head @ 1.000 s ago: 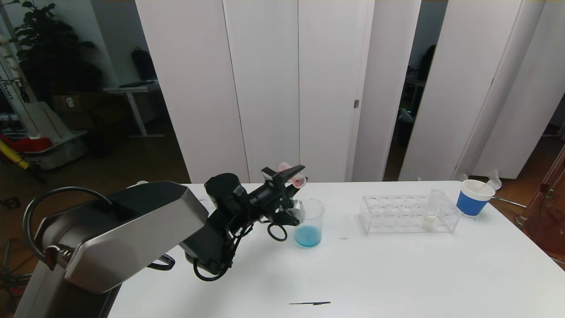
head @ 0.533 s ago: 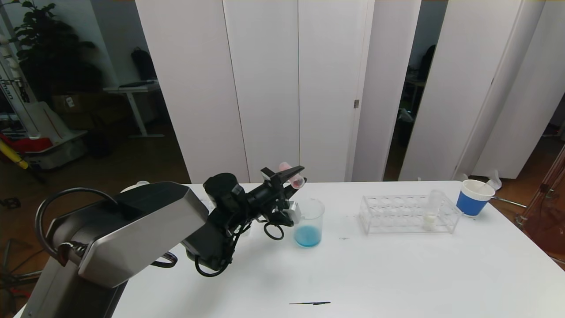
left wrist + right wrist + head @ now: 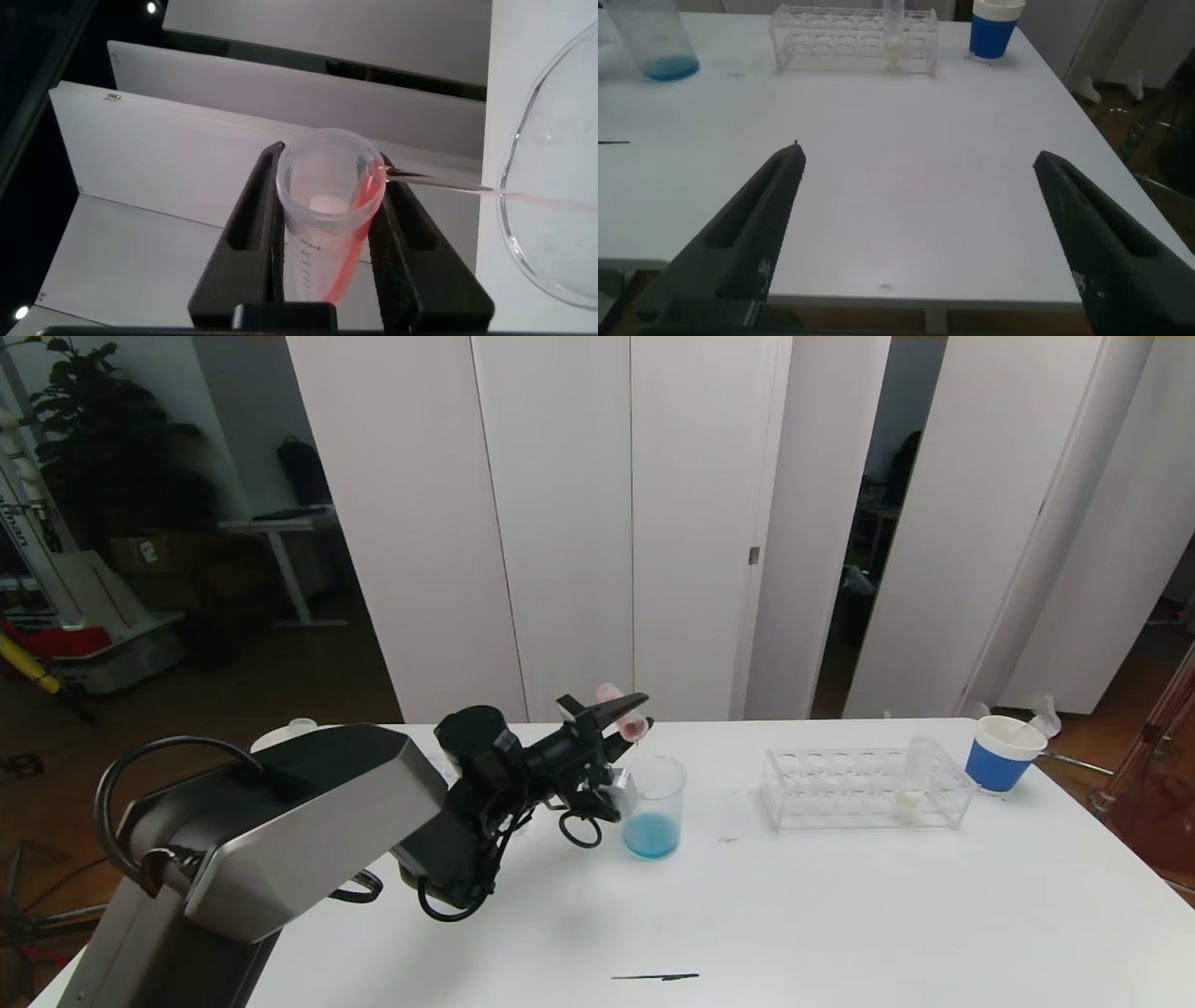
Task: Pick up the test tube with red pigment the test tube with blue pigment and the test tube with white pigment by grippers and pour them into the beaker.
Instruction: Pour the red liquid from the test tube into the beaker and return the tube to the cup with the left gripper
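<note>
My left gripper [image 3: 627,714] is shut on the test tube with red pigment [image 3: 611,693], tipped mouth-down just above the rim of the beaker [image 3: 655,803]. In the left wrist view a red streak runs along the inside of the tube [image 3: 322,233] to its lip, beside the beaker rim [image 3: 523,149]. Blue liquid lies in the beaker's bottom. The test tube with white pigment [image 3: 910,793] stands in the clear rack [image 3: 840,789]. The test tube with blue pigment is out of view. My right gripper [image 3: 920,168] hangs open over the near table edge, holding nothing.
A white paper cup with a blue band [image 3: 1001,753] stands right of the rack, near the table's far right corner. A thin dark streak [image 3: 655,977] marks the table near the front. A white object [image 3: 280,735] sits at the far left edge.
The left gripper has tipped the red tube more steeply, and its mouth has dropped closer to the beaker's rim. The rack, cup and right gripper have not moved.
</note>
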Controlling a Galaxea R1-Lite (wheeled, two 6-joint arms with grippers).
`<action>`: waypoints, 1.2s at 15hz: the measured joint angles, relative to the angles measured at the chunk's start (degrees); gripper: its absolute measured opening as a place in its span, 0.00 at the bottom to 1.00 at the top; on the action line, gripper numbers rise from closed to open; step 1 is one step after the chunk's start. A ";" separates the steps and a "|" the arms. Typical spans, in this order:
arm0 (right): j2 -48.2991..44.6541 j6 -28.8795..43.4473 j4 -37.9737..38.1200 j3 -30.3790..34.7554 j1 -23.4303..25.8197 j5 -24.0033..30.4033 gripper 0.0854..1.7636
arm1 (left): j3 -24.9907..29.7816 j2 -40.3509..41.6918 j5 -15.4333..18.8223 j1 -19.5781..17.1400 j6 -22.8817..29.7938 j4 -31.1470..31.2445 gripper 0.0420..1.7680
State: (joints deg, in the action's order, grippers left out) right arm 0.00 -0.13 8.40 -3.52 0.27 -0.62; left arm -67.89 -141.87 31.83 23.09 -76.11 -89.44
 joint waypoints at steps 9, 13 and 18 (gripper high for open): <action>0.00 -0.02 -0.02 0.00 0.00 0.00 0.99 | -0.44 -0.24 0.06 0.44 -2.26 0.02 0.32; 0.00 -0.02 0.00 0.00 0.00 0.02 0.99 | -0.94 -0.27 0.09 0.52 -2.80 0.00 0.32; 0.00 -0.02 -0.02 0.00 0.00 0.00 0.99 | -1.07 -0.07 0.06 0.55 -3.41 0.00 0.32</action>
State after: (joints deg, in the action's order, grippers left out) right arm 0.00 -0.16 8.37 -3.52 0.27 -0.62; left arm -68.96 -141.95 31.89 23.64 -79.52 -89.44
